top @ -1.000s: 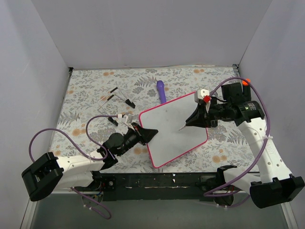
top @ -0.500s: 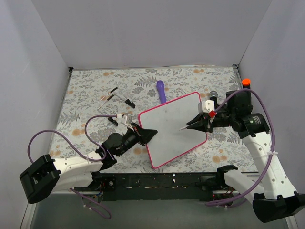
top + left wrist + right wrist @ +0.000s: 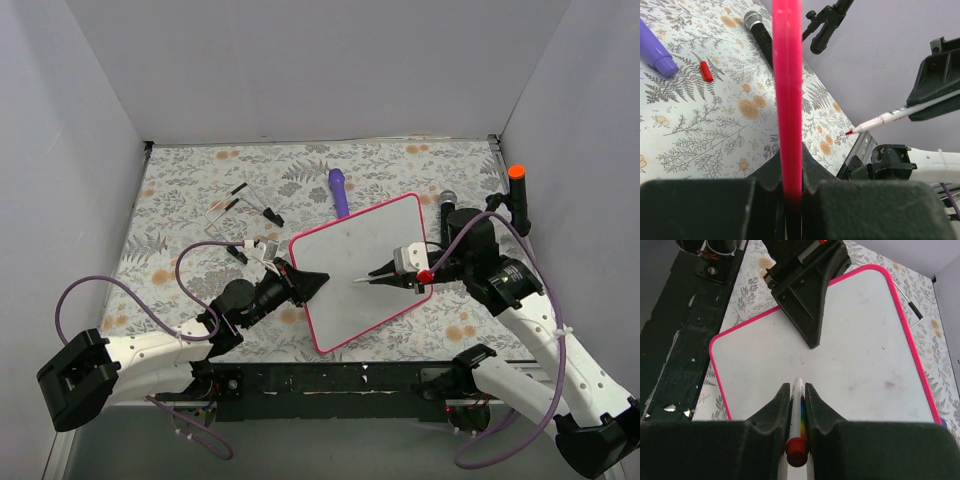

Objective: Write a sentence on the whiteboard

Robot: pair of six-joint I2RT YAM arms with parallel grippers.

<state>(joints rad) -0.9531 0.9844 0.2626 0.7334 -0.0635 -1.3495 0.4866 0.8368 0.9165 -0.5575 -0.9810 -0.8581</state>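
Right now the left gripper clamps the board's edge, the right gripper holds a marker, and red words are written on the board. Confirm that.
Not right: the board is blank, with no red words on it, as the right wrist view shows. The rest stands: the left gripper clamps the board's edge and the right gripper holds a marker.

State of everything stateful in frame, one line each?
whiteboard: blank, nothing written
left gripper: shut on whiteboard frame
marker: uncapped, tip clear of the whiteboard
right gripper: shut on marker
red cap: off the marker, lying loose
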